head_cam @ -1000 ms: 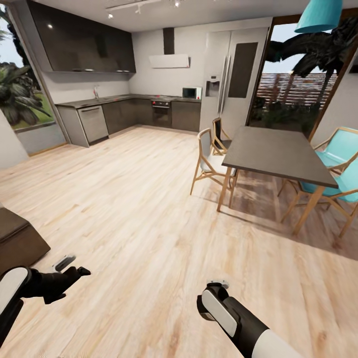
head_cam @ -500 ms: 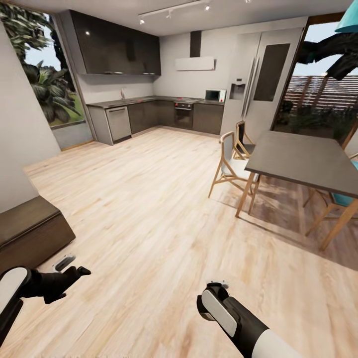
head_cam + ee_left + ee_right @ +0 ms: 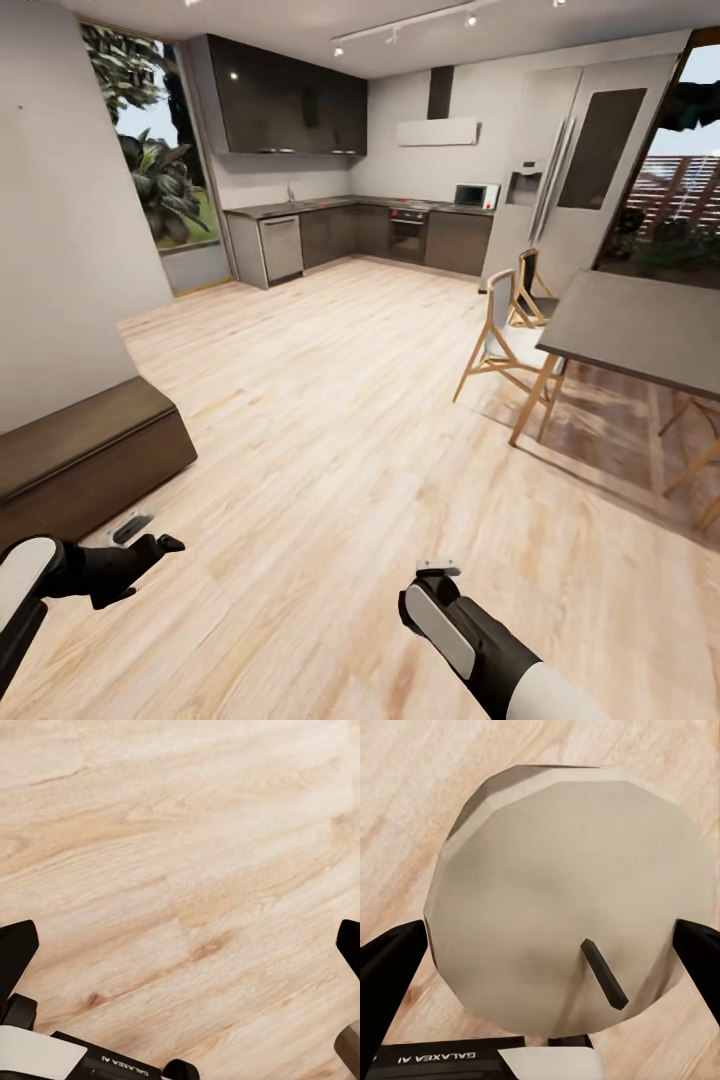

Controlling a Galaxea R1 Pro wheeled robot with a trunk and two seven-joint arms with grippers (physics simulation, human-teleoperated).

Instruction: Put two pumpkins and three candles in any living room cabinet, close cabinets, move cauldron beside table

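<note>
**In transit, candle in right gripper, cabinet at left**

Head view: we see an open room with a pale wood floor. The low dark-brown cabinet sits at the left against a grey wall, both drawer fronts flush. A dark kitchen runs along the far wall, with a fridge to its right. A dining table and wooden chairs stand at the right. Our left gripper hangs low at the left, just in front of the cabinet's near end. Our right gripper is low in the middle, pointing down at the floor; a bit of white shows at its tip.

Left wrist view: bare floor boards below, the dark fingertips spread wide at both edges with nothing between them. Released.

Right wrist view: a round off-white candle with a dark wick sits between the two dark fingers, which press its sides. Grasping the candle, above the floor.
</note>
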